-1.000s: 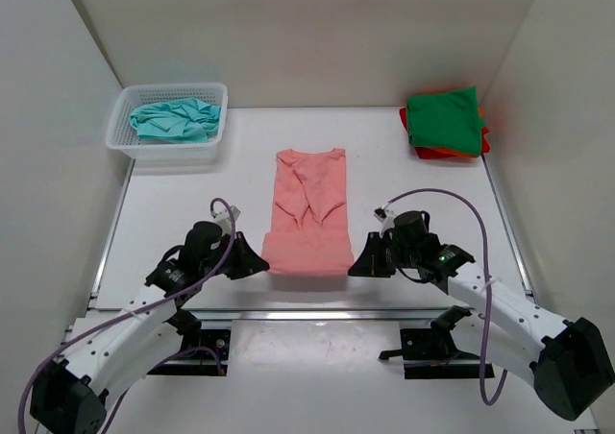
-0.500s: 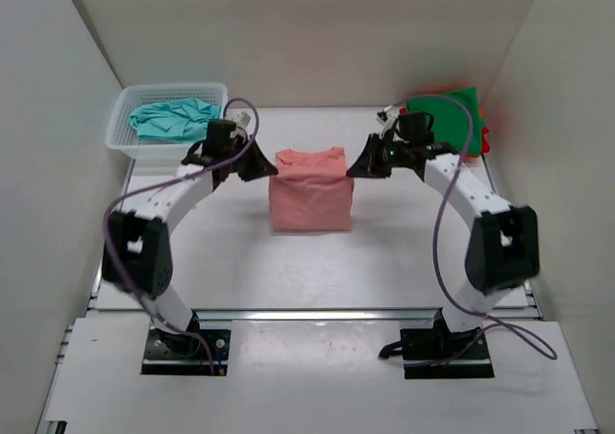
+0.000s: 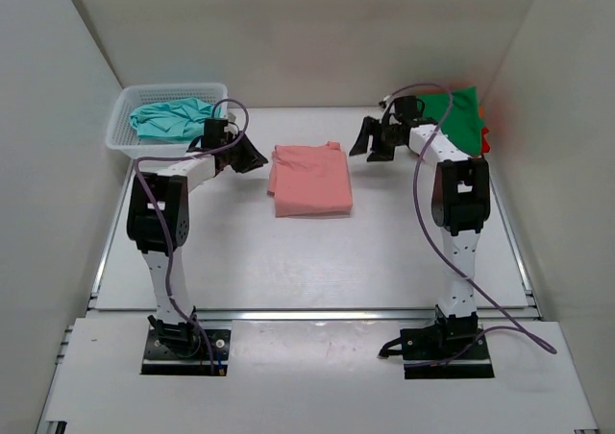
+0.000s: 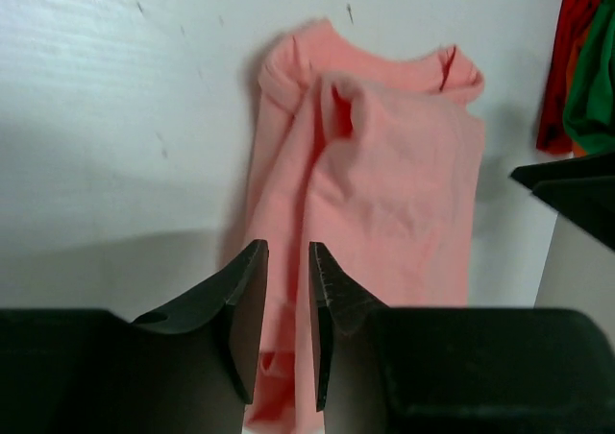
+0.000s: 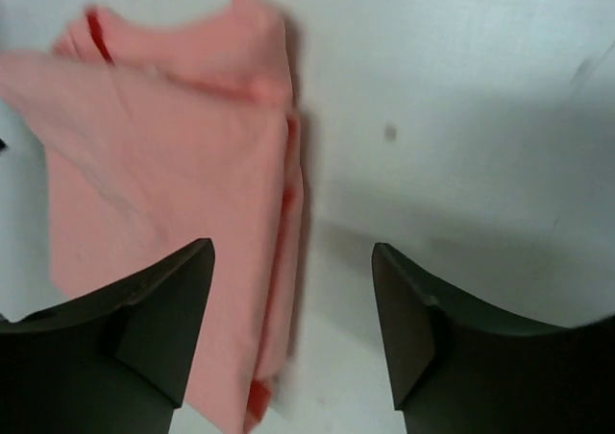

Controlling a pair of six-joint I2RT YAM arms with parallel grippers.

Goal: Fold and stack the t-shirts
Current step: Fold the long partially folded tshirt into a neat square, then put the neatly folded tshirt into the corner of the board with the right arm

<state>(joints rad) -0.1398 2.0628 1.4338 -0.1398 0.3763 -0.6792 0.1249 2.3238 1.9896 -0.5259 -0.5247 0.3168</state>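
- Since 1 second ago, both arms are reaching far up the table instead of crouching at the near hem, and the salmon pink t-shirt is now lying doubled over at about half its earlier length.
- We are seeing the left gripper hanging just beside the shirt's far left corner. Its jaws are parted by a narrow slit and holding nothing; in the left wrist view, pink cloth is showing beyond that slit.
- We are seeing the right gripper hanging just beside the far right corner, its jaws spread wide with the shirt's edge and bare table showing between them.
- We are finding the pink shirt resting flat in the middle of the table, with neither gripper having hold of it.
- At the far left, a teal t-shirt is sitting crumpled in the white mesh basket.
- At the far right, a green t-shirt is topping the folded stack, with a red t-shirt peeking out at its edge.
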